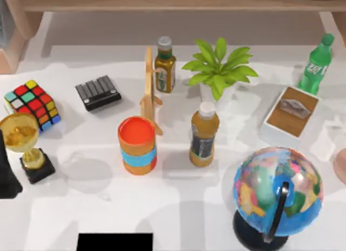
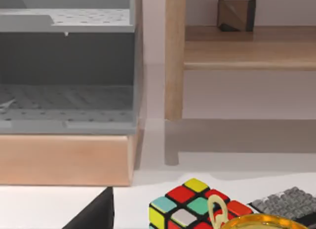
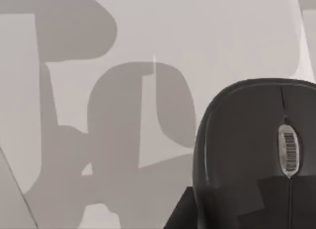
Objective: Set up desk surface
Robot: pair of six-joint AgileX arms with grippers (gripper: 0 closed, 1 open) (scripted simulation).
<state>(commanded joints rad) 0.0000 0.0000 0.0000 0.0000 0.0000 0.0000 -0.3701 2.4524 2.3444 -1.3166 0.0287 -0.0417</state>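
Here, fingers' state can't be told on either arm; black mouse (image 3: 256, 155) lies on desk surface (image 3: 148, 31).

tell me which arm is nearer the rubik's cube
Left. The left arm is at the table's left edge, close to the rubik's cube and beside the trophy; the right arm's wrist camera faces a black mouse instead.

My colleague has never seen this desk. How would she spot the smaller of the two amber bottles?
Start at the potted plant near the back of the desk surface. Just to its left, beside an upright wooden stand, is the smaller amber bottle: grey-capped, unlike the white-capped bottle nearer the front.
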